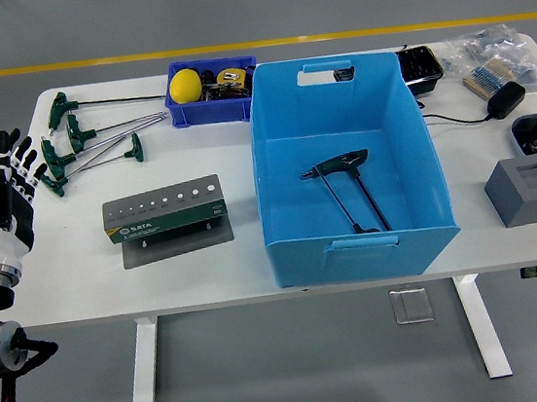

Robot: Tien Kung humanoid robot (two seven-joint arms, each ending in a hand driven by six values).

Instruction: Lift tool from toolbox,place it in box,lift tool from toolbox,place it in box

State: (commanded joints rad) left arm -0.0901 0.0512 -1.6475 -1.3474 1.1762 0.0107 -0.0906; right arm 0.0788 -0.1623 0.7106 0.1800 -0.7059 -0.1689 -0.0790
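A large light-blue box (354,249) stands on the white table (81,273), right of centre. Two green-handled T-wrenches (348,188) lie crossed on its floor. Several more green-handled T-wrenches (84,138) lie loose at the table's far left. A grey-green SATA tool stand (164,214) with a row of holes sits in front of them. My left hand (11,166) hovers at the table's left edge, fingers spread and holding nothing, just left of the loose wrenches. The right hand is out of view.
A small dark-blue bin (208,93) with a yellow object and tools stands at the back. At the right are a grey foam block (530,187), a black tray (421,66), a black adapter with cable (505,98) and bagged parts (490,51).
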